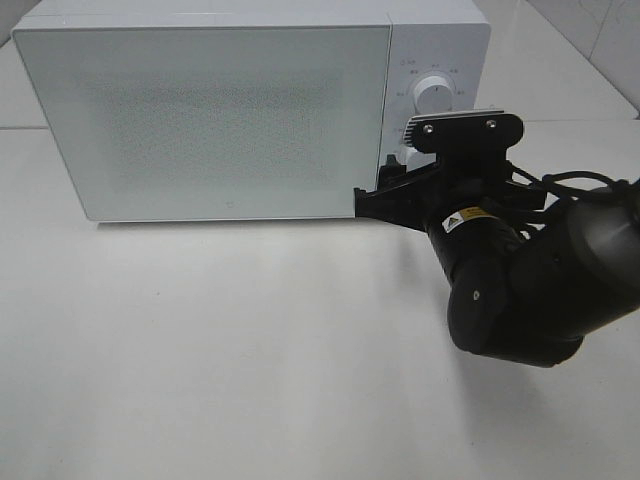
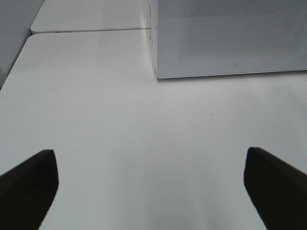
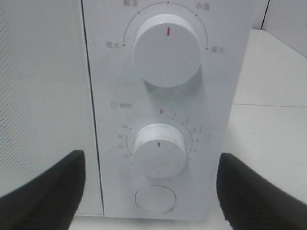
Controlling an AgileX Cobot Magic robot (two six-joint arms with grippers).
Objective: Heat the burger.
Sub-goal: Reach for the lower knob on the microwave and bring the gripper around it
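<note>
The right gripper, fingers spread and empty, sits either side of the lower dial on the white microwave, whose door is shut. The left gripper hangs released over bare desk.

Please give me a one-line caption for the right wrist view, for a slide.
Open right claw faces the microwave panel, centred on the timer dial above a round button.
</note>
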